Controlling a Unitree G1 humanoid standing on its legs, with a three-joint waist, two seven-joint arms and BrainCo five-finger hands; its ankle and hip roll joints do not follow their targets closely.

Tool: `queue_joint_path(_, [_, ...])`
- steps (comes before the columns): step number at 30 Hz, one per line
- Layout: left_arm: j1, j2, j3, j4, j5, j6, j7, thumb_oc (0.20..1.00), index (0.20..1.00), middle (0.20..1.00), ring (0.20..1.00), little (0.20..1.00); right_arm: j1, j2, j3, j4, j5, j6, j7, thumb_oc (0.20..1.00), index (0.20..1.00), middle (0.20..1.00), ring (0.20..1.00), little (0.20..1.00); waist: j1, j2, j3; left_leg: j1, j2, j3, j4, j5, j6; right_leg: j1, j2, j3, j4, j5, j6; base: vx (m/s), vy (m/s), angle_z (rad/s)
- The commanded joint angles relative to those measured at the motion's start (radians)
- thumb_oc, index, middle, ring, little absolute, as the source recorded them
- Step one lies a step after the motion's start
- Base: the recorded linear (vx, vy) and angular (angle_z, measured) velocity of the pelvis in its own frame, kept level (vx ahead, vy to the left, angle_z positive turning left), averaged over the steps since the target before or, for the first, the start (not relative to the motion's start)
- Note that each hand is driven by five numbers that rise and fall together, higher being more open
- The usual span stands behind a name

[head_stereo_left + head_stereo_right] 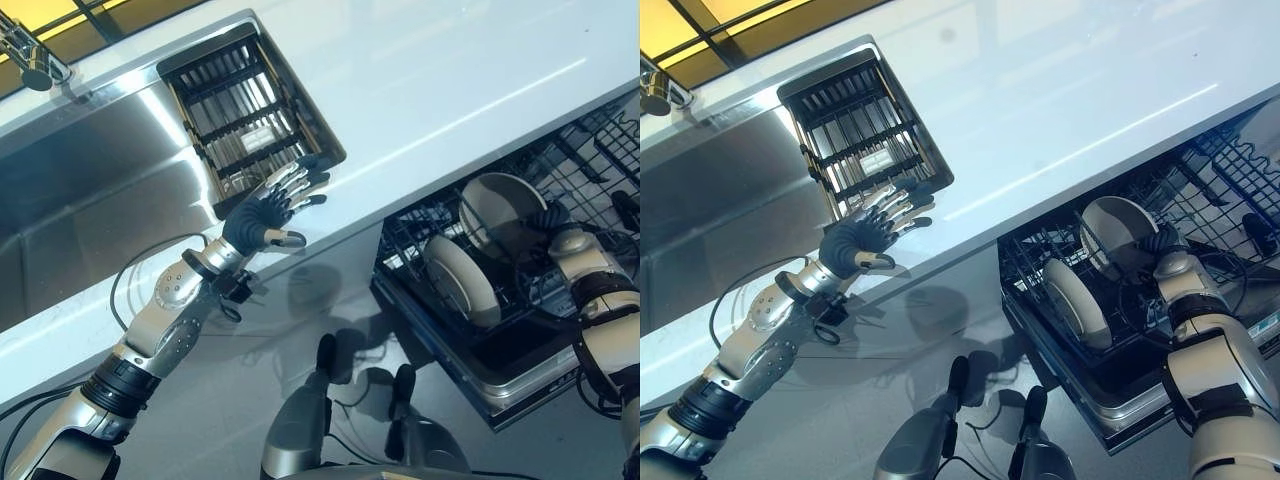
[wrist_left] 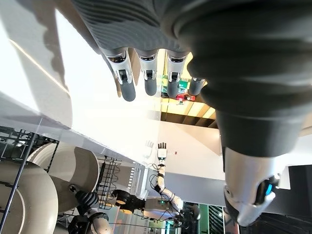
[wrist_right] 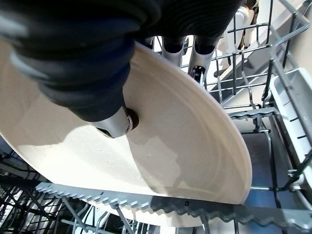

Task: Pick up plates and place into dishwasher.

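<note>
A: What is seen at the sink (image 1: 90,190)?

B: A dark slatted drain rack (image 1: 250,110) is set in the sink's right end. The left hand (image 1: 268,212) is held over the counter (image 1: 450,90) edge just right of the sink, fingers spread straight, nothing held.

A: And further right of the sink?

B: The dishwasher rack (image 1: 440,300) is pulled out below the counter. Two beige plates are stood on edge in it: a front plate (image 1: 462,280) and a rear plate (image 1: 500,210). The rear plate is pinched at its rim by the right hand (image 1: 1160,245), thumb on one face, fingers on the other.

A: What is hidden?

B: The right hand's fingertips are covered by the plate; the rack's far side is cut off.
</note>
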Motion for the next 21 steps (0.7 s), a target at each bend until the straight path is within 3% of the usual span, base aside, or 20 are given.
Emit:
queue_joint_path(1, [-0.049,0.002,-0.038,-0.014,-0.014,-0.016,0.002,1.000,1.000,1.000,1.000,1.000,-0.112,-0.005,0.055,-0.027,0.095,-0.050,-0.029,1.000,1.000,1.000,1.000,1.000,0.022,-0.013,0.043,-0.012,-0.074,0.014,0.002,-0.101,0.024,-0.096,-0.065,-0.022,0.053,-0.028,0.044,0.00,0.000,0.00])
queue_joint_path(3, [-0.035,0.000,-0.027,-0.014,-0.023,-0.018,-0.022,1.000,1.000,1.000,1.000,1.000,-0.082,-0.006,-0.004,-0.075,0.165,-0.094,-0.161,1.000,1.000,1.000,1.000,1.000,0.013,-0.018,0.037,0.003,-0.074,0.018,0.002,-0.109,0.027,-0.093,-0.064,-0.017,0.063,-0.033,0.044,0.00,0.019,0.00])
queue_joint_path(6, [0.006,-0.027,-0.014,-0.031,-0.014,-0.013,-0.039,1.000,1.000,1.000,1.000,1.000,0.013,0.009,-0.107,-0.162,0.186,-0.135,-0.281,1.000,1.000,1.000,1.000,1.000,-0.003,-0.028,0.031,0.030,-0.074,0.034,0.018,-0.131,0.034,-0.085,-0.065,-0.006,0.095,-0.048,0.043,0.00,0.074,0.00])
queue_joint_path(10, [0.041,-0.080,-0.012,-0.045,0.006,0.000,-0.052,1.000,1.000,1.000,1.000,1.000,0.135,0.043,-0.231,-0.228,0.210,-0.191,-0.405,1.000,1.000,1.000,1.000,1.000,-0.028,-0.037,0.047,0.010,-0.073,0.070,0.214,-0.207,0.046,-0.082,-0.082,-0.008,0.235,-0.114,0.013,0.02,0.122,-0.10])
queue_joint_path(13, [0.044,-0.112,-0.025,-0.025,0.040,-0.001,-0.038,1.000,1.000,1.000,1.000,1.000,0.219,0.086,-0.313,-0.239,0.233,-0.247,-0.443,1.000,1.000,1.000,1.000,1.000,-0.047,-0.044,0.070,-0.021,-0.070,0.086,0.350,-0.274,0.062,-0.090,-0.091,-0.001,0.344,-0.157,-0.005,0.05,0.101,-0.23])
queue_joint_path(16, [0.042,-0.137,-0.042,-0.017,0.050,-0.009,-0.028,1.000,1.000,1.000,1.000,1.000,0.289,0.121,-0.354,-0.248,0.231,-0.290,-0.476,1.000,1.000,1.000,1.000,1.000,-0.062,-0.041,0.076,-0.024,-0.070,0.089,0.404,-0.310,0.074,-0.095,-0.093,0.015,0.405,-0.190,-0.014,0.04,0.085,-0.05])
queue_joint_path(21, [0.043,-0.152,-0.053,-0.025,0.056,-0.017,-0.017,1.000,1.000,1.000,1.000,1.000,0.341,0.133,-0.382,-0.229,0.233,-0.301,-0.482,1.000,1.000,1.000,1.000,1.000,-0.071,-0.029,0.084,-0.050,-0.080,0.087,0.470,-0.341,0.088,-0.126,-0.103,0.026,0.497,-0.230,-0.026,-0.02,0.054,-0.03])
